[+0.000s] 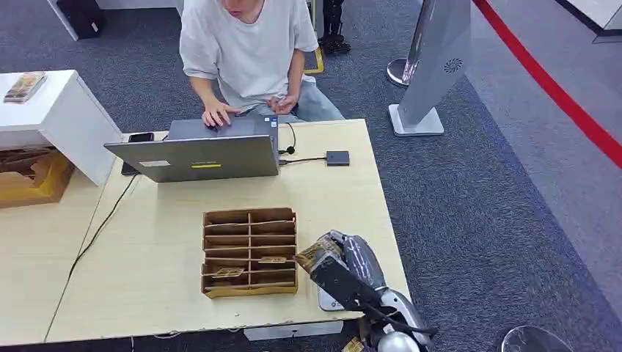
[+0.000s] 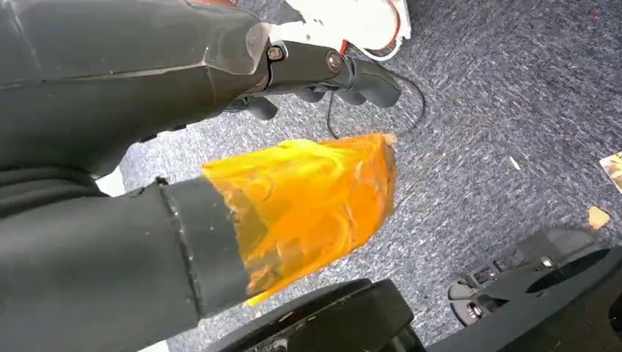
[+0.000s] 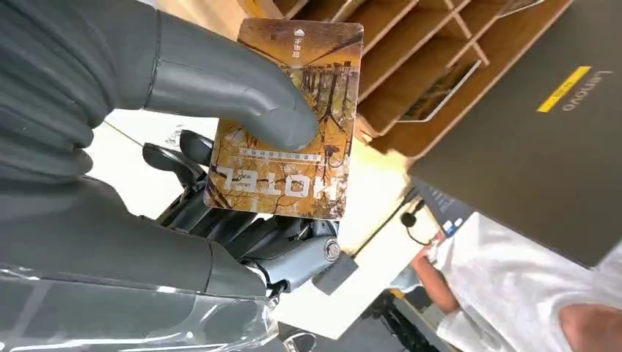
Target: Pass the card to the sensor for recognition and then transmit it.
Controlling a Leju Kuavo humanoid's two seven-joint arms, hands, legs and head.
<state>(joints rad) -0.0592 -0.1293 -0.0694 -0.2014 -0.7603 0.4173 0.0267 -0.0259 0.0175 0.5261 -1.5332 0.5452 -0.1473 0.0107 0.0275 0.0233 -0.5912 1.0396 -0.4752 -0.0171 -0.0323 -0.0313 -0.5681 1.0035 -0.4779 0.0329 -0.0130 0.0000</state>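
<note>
My right hand [image 1: 343,262] hovers over the table's near right corner, just right of the brown slotted card box [image 1: 249,253]. It pinches a brown hotel card [image 1: 311,254] between thumb and fingers. The right wrist view shows the card [image 3: 290,125] printed with trees and the word HOTEL, the thumb [image 3: 220,92] pressed on its face. A small dark box [image 1: 337,158] lies on the far right of the table, cabled to the laptop [image 1: 198,155]. My left hand [image 2: 293,198], thumb wrapped in orange tape, hangs over grey carpet and holds nothing.
A person [image 1: 249,51] sits behind the laptop, one hand at its keyboard. Other cards [image 1: 229,272] lie in the box's slots. A flat grey plate [image 1: 328,301] lies beneath my right hand at the table edge. A white cabinet [image 1: 62,110] stands left and a stand base [image 1: 416,121] on the right.
</note>
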